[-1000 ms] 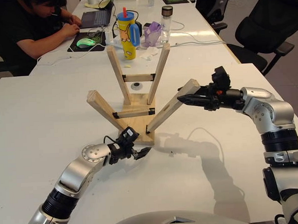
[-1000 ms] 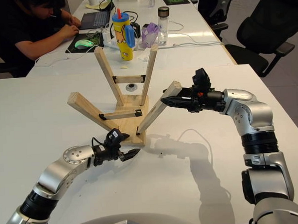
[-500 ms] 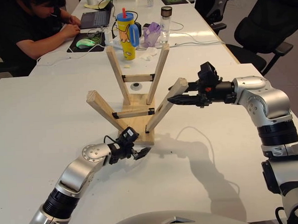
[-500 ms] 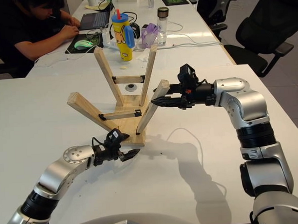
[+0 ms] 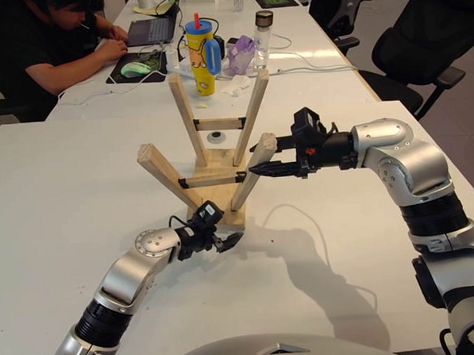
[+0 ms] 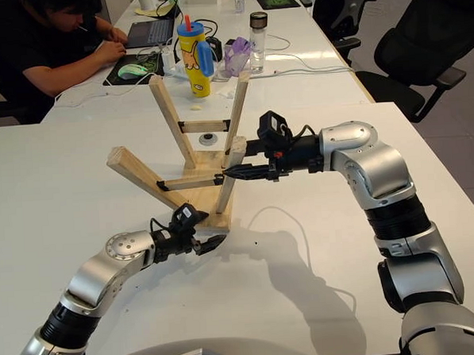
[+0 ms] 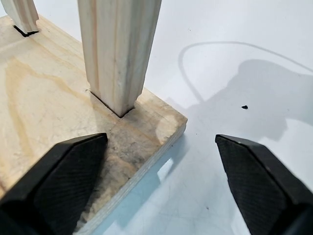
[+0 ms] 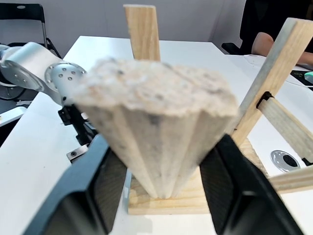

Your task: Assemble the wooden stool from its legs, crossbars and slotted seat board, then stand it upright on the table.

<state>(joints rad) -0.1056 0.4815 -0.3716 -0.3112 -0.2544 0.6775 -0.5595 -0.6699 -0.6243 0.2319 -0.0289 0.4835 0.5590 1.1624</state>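
The wooden stool lies upside down, its slotted seat board (image 5: pixel 233 219) flat on the white table and its legs pointing up and outward. Crossbars (image 5: pixel 213 179) join the legs. My right gripper (image 5: pixel 258 168) is shut on the near right leg (image 5: pixel 248 186) close to its free upper end; in the right wrist view the leg's end (image 8: pixel 161 107) sits between the dark fingers (image 8: pixel 100 188). My left gripper (image 5: pixel 228 241) is open low at the board's near corner (image 7: pixel 161 122), one finger (image 7: pixel 63 171) over the board, the other over the bare table.
A yellow cup (image 5: pixel 202 56), a bottle (image 5: pixel 265 37) and desk clutter stand on the table behind the stool. A small round disc (image 5: pixel 216 136) lies between the far legs. Office chairs (image 5: pixel 421 41) are at the far right. Open tabletop stretches in front and to both sides.
My right gripper has moved left toward the stool, swinging the near right leg from a flat slant to a steeper one. The left gripper has stayed at the board's corner.
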